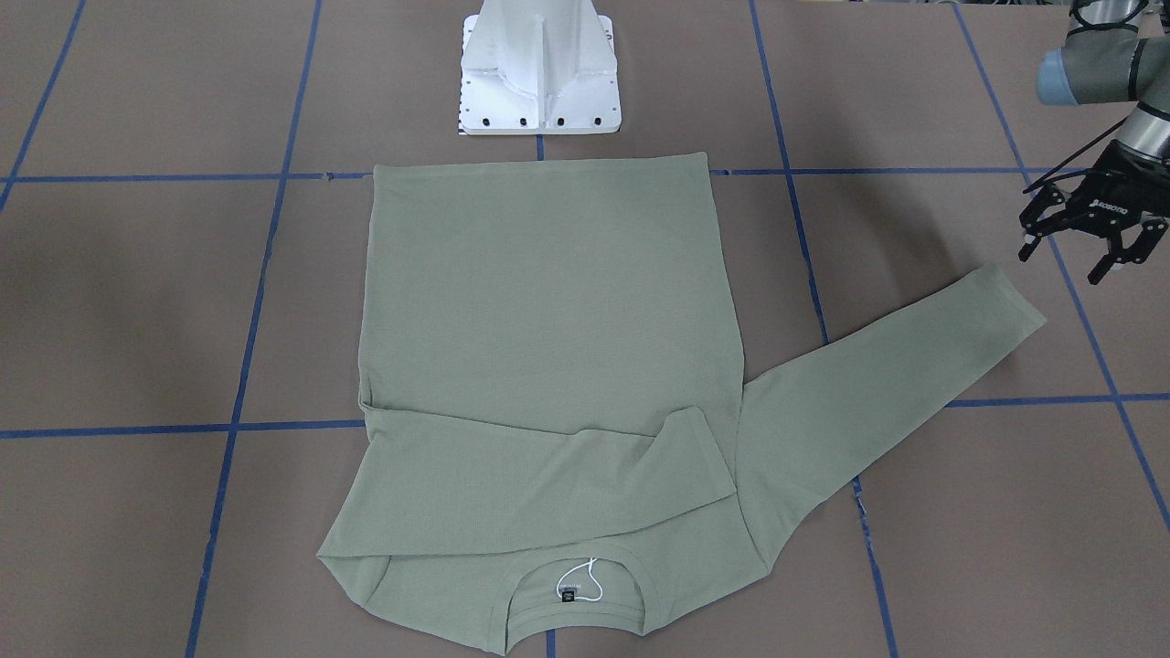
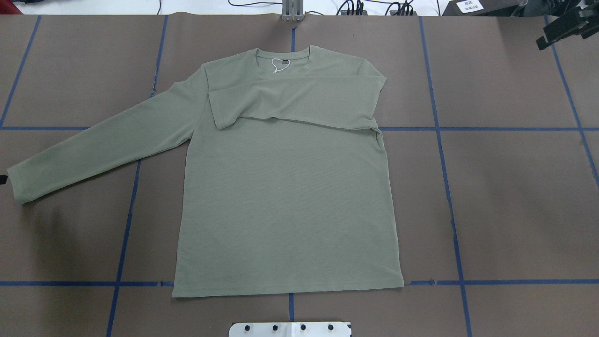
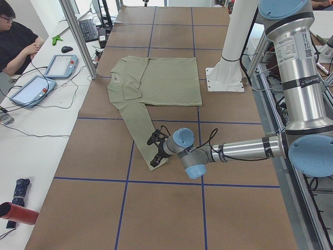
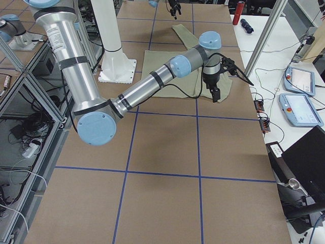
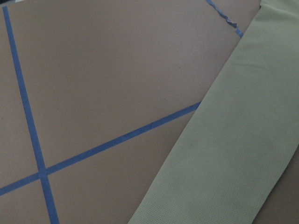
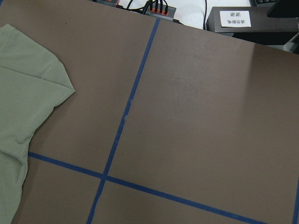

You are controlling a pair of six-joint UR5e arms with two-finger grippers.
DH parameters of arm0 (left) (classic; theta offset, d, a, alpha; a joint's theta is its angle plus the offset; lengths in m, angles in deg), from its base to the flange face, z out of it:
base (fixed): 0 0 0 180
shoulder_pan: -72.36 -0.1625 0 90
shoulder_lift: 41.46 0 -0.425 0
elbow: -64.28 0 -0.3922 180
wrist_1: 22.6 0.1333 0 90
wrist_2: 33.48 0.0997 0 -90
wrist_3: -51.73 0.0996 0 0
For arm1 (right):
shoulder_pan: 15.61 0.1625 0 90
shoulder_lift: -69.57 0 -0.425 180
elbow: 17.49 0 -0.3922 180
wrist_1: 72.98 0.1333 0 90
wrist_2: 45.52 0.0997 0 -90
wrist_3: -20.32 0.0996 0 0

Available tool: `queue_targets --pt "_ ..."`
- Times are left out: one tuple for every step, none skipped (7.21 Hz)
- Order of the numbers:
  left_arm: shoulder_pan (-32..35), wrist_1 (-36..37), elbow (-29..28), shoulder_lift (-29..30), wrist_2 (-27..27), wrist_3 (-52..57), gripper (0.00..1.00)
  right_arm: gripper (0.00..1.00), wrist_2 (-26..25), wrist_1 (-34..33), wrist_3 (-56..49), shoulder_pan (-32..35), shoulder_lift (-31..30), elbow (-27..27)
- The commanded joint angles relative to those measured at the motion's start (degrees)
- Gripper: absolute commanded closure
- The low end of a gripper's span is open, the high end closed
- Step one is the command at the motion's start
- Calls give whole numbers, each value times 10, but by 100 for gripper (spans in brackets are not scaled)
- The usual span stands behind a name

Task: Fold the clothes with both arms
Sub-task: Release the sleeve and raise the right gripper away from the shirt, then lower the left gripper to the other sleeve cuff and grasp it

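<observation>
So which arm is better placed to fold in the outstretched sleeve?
Left. The left gripper, open, hangs just beside the cuff of the outstretched sleeve, on the robot's left. The right gripper is off near the table's far right corner, beyond the other sleeve, already folded across the chest.

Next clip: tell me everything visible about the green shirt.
The sage-green knit shirt lies flat on the brown table, collar away from the robot, hem near its base. One sleeve is folded across the chest; the other sleeve stretches out toward the robot's left. A black neck label and white string loop show inside the collar. The open left hand hovers by the outstretched cuff, apart.
</observation>
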Motion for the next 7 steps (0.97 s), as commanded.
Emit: queue_targets --pt "-55 -4 -19 4 34 1 1 0 8 1 -9 9 -26 -16" --pt "-70 -4 -19 5 36 2 1 0 8 1 -8 10 -28 -17" --pt "-77 -4 -19 4 37 3 3 0 6 1 -8 10 -29 -17" --pt "-79 -4 -19 3 37 4 9 0 7 1 -8 10 -30 -17" --pt "-85 -4 -19 1 38 4 14 0 6 1 -7 10 -31 -17" --pt "-92 -4 -19 0 49 4 18 0 6 1 -7 10 -31 -17" --pt "-96 -4 -19 -1 51 4 19 0 5 1 -7 9 -30 -16"
